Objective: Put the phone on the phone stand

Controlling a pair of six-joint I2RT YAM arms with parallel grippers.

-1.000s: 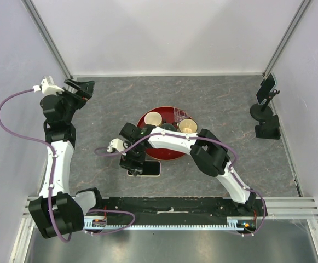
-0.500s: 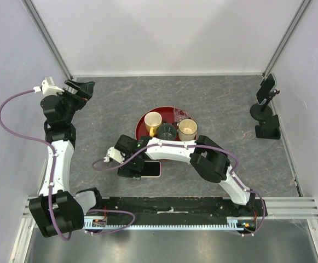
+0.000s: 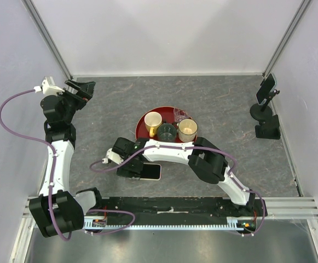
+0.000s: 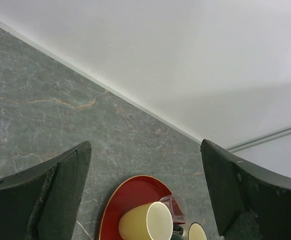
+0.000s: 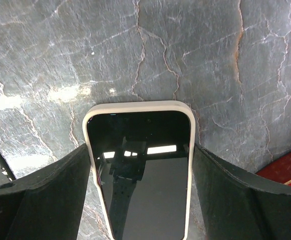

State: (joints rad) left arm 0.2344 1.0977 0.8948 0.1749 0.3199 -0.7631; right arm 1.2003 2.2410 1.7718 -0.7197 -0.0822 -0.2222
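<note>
The phone [image 3: 151, 171], a black screen in a pale case, lies flat on the grey table in front of the red plate. It fills the middle of the right wrist view [image 5: 140, 175]. My right gripper [image 3: 142, 169] reaches it from the left. Both black fingers [image 5: 60, 195] press against its long edges [image 5: 140, 150]. The black phone stand [image 3: 267, 118] stands at the far right by the wall, well away from the phone. My left gripper [image 3: 81, 87] is open and empty, raised at the back left [image 4: 145, 195].
A red plate [image 3: 141, 121] in the middle of the table holds a yellow mug [image 3: 152, 121], a dark green cup [image 3: 167, 131], a second yellow cup [image 3: 187, 129] and a clear glass [image 3: 178, 114]. The plate [image 4: 127, 192] and mug [image 4: 145, 222] show in the left wrist view.
My right gripper has turned a little and closed around the phone, its arm uncovering more of the cups on the plate. The phone has shifted slightly. The left arm has not moved.
</note>
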